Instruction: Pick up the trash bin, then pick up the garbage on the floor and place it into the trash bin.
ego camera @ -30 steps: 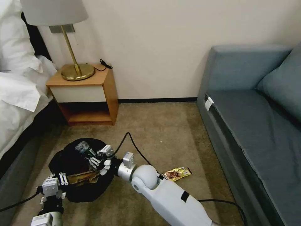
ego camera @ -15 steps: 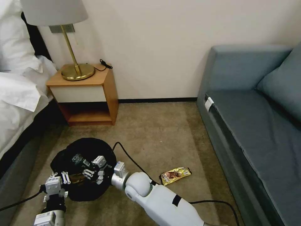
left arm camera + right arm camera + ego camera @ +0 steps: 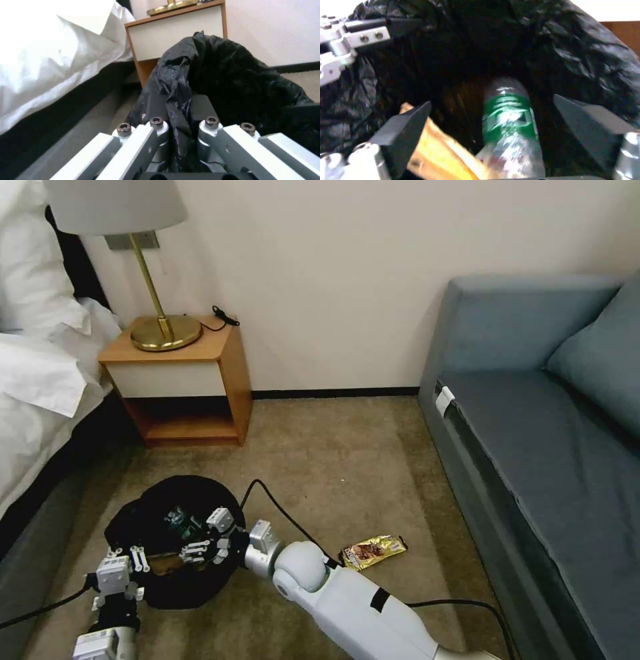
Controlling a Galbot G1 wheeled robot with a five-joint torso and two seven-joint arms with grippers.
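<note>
Since half a second ago my right gripper (image 3: 200,543) is sitting slightly further right above the trash bin (image 3: 127,527), jaws spread wide and empty; the clear bottle (image 3: 508,125) is lying inside the black liner beside tan paper (image 3: 443,155). My left gripper (image 3: 123,563) is pinching the liner's near rim, fingers closed on the plastic. One yellow-brown wrapper (image 3: 373,551) is lying on the tan carpet (image 3: 347,460), between the nightstand (image 3: 180,380) and the grey sofa (image 3: 533,447).

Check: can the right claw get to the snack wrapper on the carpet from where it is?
Probably yes. The right claw hangs open over the trash bin, holding nothing. The snack wrapper lies flat on bare carpet beside that arm, nothing around it.
</note>
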